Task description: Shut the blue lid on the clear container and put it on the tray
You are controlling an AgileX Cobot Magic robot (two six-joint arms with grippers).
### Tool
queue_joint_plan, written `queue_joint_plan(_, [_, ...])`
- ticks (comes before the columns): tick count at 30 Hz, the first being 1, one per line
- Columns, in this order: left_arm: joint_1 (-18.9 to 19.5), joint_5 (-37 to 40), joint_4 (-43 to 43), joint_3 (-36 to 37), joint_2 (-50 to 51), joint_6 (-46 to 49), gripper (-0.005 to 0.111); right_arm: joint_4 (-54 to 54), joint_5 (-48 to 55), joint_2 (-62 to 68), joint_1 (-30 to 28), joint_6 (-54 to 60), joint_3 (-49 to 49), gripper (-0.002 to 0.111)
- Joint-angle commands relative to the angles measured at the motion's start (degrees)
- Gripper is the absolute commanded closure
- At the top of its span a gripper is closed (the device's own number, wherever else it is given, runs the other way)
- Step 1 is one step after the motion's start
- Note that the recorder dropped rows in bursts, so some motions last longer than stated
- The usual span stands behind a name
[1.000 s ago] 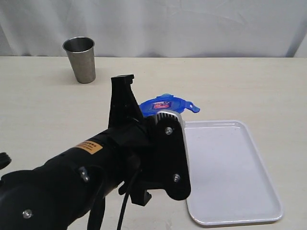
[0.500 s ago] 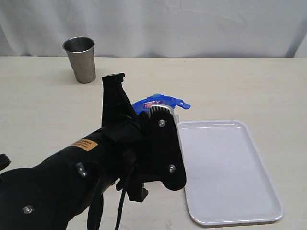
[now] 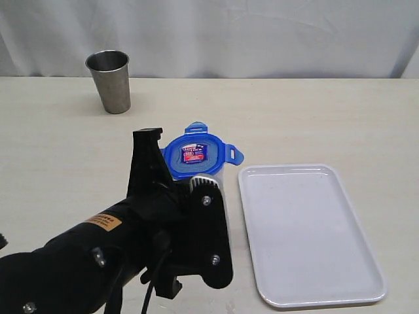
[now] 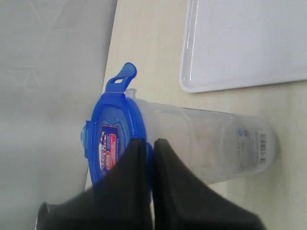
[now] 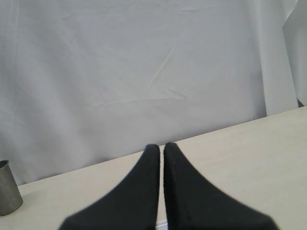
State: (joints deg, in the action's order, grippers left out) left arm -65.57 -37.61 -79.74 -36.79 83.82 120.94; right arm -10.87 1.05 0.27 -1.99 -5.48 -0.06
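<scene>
The blue lid (image 3: 196,156) lies flat on the mouth of the clear container (image 4: 216,143), sticker up, with its flaps sticking out. The container stands upright just left of the white tray (image 3: 314,235), and my left arm hides most of it in the exterior view. My left gripper (image 4: 149,142) is shut on the lid's rim, one finger over the top and one below, with blue showing between the jaws. In the exterior view the left gripper (image 3: 152,147) sits at the lid's near side. My right gripper (image 5: 162,146) is shut on nothing, raised above the table.
A steel cup (image 3: 110,82) stands at the back left of the table, and the right wrist view catches the cup (image 5: 7,189) too. A white curtain hangs behind the table. My bulky left arm fills the front left.
My left arm has drawn left and toward the front. The lid went with it, from tilted near the tray's corner to flat on the container's mouth. The right gripper is unchanged.
</scene>
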Motion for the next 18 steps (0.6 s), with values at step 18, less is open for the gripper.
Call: queue_joint_plan(18, [-0.4, 2.1, 2.1, 0.3, -0.2, 1.8, 0.106, 0.4, 0.5, -0.3, 0.2, 0.3, 0.1, 0.104])
